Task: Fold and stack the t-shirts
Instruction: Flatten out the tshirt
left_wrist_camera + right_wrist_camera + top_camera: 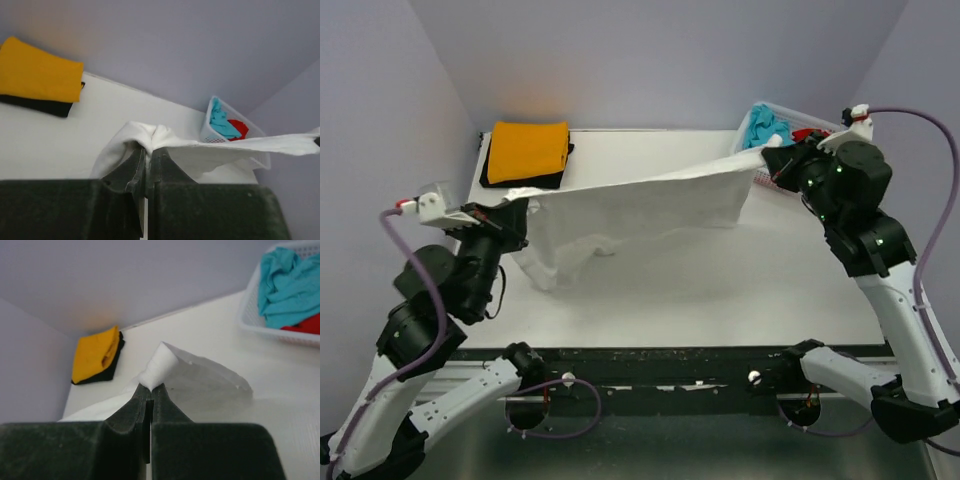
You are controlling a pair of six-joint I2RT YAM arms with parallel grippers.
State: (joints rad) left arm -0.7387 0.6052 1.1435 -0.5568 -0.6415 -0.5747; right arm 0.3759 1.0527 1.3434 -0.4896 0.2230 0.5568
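Top external view showed the white t-shirt (640,205) held up over the bench (740,280) between both arms. Left fingers (131,169) and right fingers (167,410) each pinched a corner, pressed tight. It looked soft, light and floppy, so corners seemed best to hold.

Your left arm (470,282) and right arm (850,182) combine black joint housings with white lower links. A lilac cable (905,111) runs along each arm. The fingers (129,172) are dark, matte wedges tapering to narrow tips.
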